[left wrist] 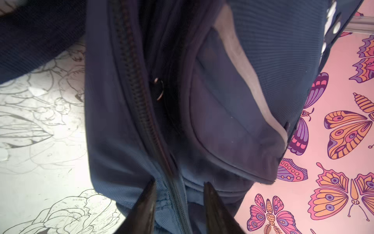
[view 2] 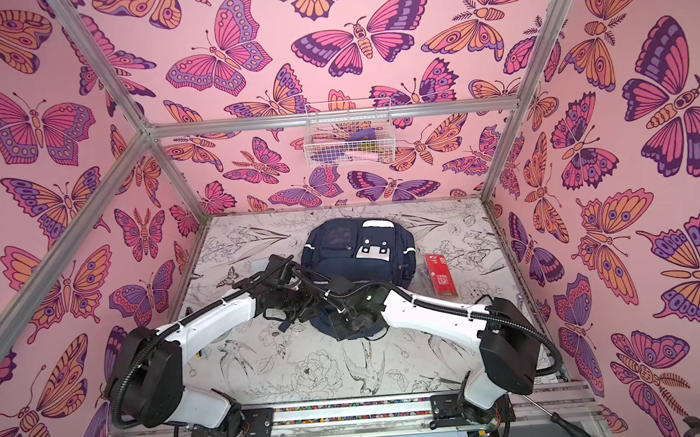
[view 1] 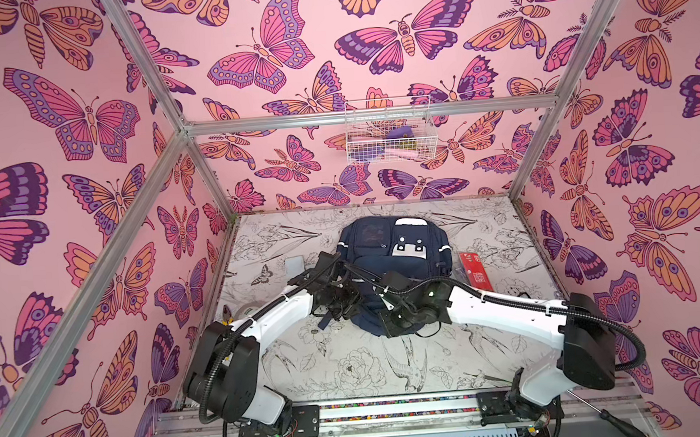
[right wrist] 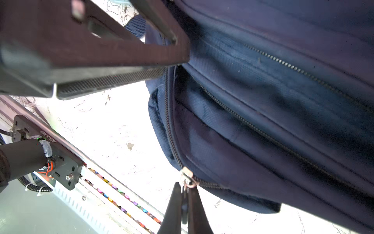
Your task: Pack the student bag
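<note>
The student bag, navy blue with a white patch, lies on the flowered table at the middle back in both top views. Both arms reach over its near end. In the left wrist view my left gripper straddles the bag's zipper seam. Puckered navy fabric fills the gap between its two fingers. In the right wrist view my right gripper is shut on the zipper pull, which hangs from the metal slider at the bag's corner. The zipper's open part shows a dark gap.
A red packet lies right of the bag. A grey flat thing lies to its left. Yellow-handled pliers sit near the left arm. A white wire basket hangs on the back wall. A screwdriver rests at the front right.
</note>
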Robot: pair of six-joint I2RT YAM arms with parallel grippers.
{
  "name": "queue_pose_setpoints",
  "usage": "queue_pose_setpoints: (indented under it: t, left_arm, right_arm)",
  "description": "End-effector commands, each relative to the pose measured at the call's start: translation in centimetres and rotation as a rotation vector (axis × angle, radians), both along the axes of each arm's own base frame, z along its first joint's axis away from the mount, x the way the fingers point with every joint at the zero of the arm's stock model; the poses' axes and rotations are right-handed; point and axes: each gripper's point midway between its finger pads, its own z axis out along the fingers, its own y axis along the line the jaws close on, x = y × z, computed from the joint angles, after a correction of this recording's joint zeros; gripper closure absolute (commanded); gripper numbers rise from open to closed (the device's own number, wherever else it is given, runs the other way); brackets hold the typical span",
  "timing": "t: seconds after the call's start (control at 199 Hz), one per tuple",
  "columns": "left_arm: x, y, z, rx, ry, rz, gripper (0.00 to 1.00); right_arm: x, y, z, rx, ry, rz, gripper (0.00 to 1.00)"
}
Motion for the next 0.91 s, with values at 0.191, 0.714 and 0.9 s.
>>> queue_pose_setpoints:
  t: [0.191, 0.714, 0.9]
  left_arm:
    - [-0.3, -0.6, -1.3, -0.026, 0.072, -0.010, 0.91]
    - [1.0, 3.6, 0.3, 0.085, -0.030, -0.023, 1.00]
    - [0.7, 4.3, 0.3, 0.118, -0.053, -0.037, 1.00]
  right_arm:
    - [0.9, 1.3, 2.6, 0.084, -0.067, 0.010, 1.00]
    - [2.4, -8.1, 0.4, -0.073, -0.094, -0.160, 1.00]
    - [3.6, -12.3, -0.3, -0.139, -0.103, -0.220, 1.00]
